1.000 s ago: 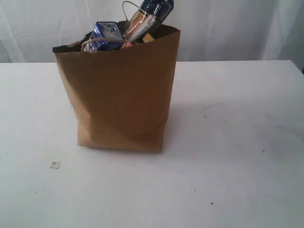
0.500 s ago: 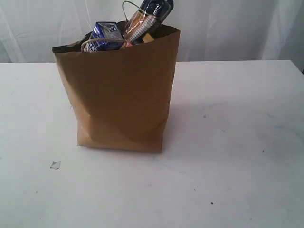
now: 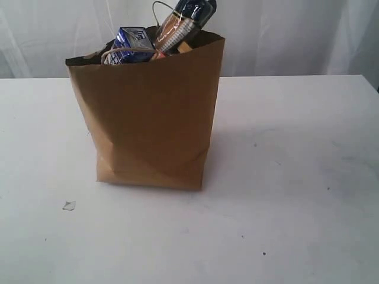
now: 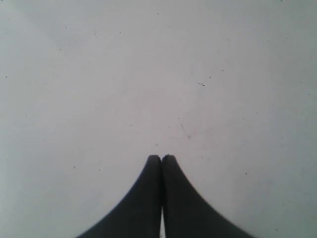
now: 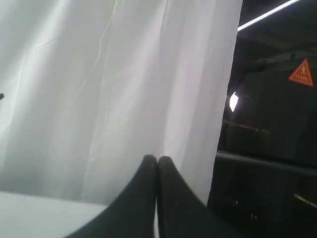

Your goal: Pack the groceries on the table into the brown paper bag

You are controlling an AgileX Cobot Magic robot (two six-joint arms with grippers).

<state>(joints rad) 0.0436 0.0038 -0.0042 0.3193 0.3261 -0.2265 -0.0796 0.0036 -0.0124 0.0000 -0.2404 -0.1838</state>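
Lab test bay, white drapes [image 3: 296,35], white table [image 3: 284,177], orange warning sign [image 5: 301,73]

Spread flat and white across the scene as a table [image 3: 308,136], faintly scuffed, dotted with dark specks toward the right edge. Bears a creased brown paper bag [image 3: 151,118] standing upright left of the middle, nearer the far edge, base flat on the top. Also carries a small pale scrap [image 3: 69,205], lying toward the near left, apart from the bag.
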